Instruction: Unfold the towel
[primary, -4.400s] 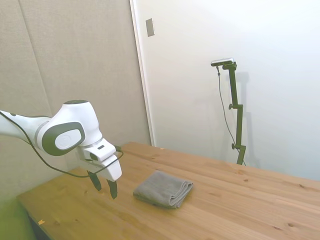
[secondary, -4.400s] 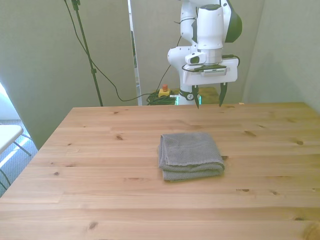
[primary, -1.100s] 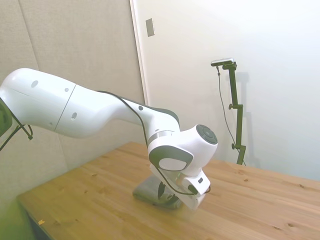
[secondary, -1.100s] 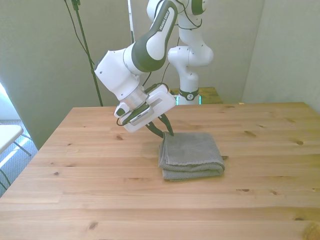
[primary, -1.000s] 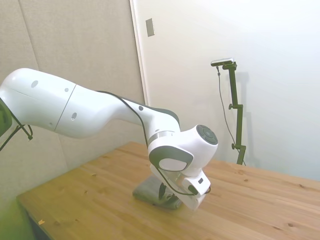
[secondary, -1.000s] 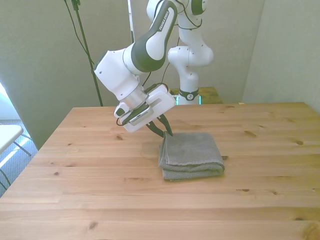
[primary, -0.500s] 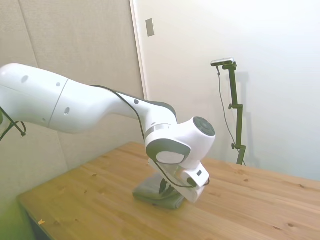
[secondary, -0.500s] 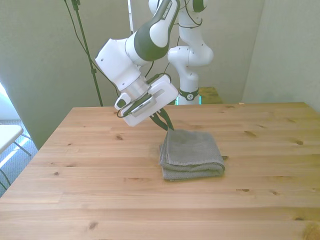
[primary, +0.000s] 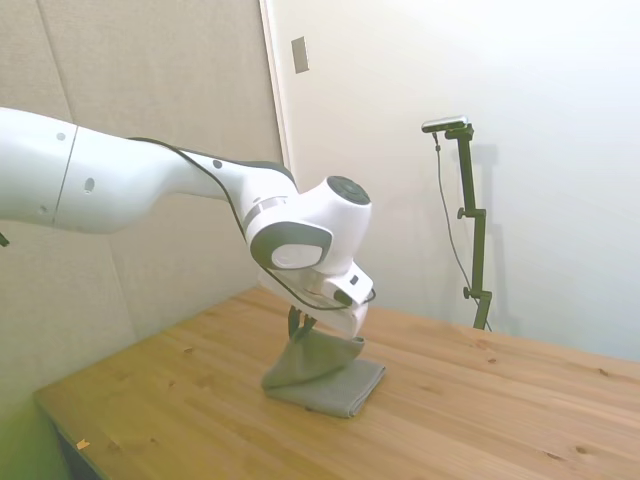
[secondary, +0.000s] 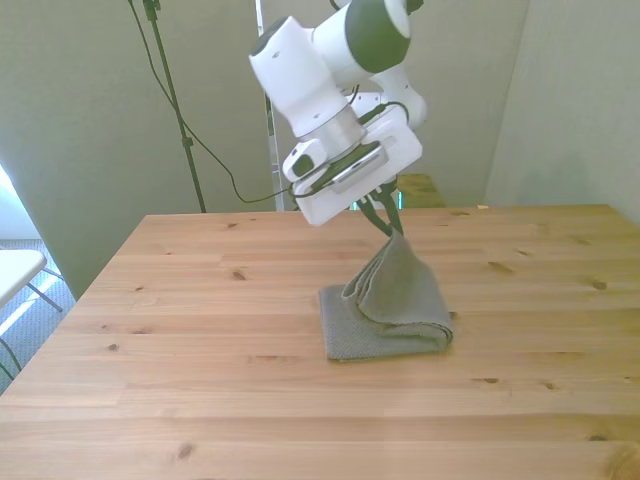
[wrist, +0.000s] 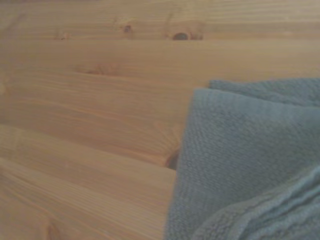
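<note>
The gripper (secondary: 392, 226) looks pinched shut on the top layer's corner of the grey towel (secondary: 385, 312), which hangs down toward 6 o'clock from it, its bottom layer flat on the wooden table (secondary: 200, 350).

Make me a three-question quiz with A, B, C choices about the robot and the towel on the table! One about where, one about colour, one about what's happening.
1. Where does the small grey cloth towel sit?
A. on the wooden table
B. on the floor
C. on a chair

2. What colour is the robot arm?
A. red
B. white
C. black

3. What is the tool doing?
A. hanging far from the towel
B. pressing the towel flat
C. pinching a towel corner, lifted

Answers:
1 A, the towel's lower layer lies on the table.
2 B, the arm's shell is white in the side and front views.
3 C, one corner rises to a peak at the tool while the rest stays down.
</note>
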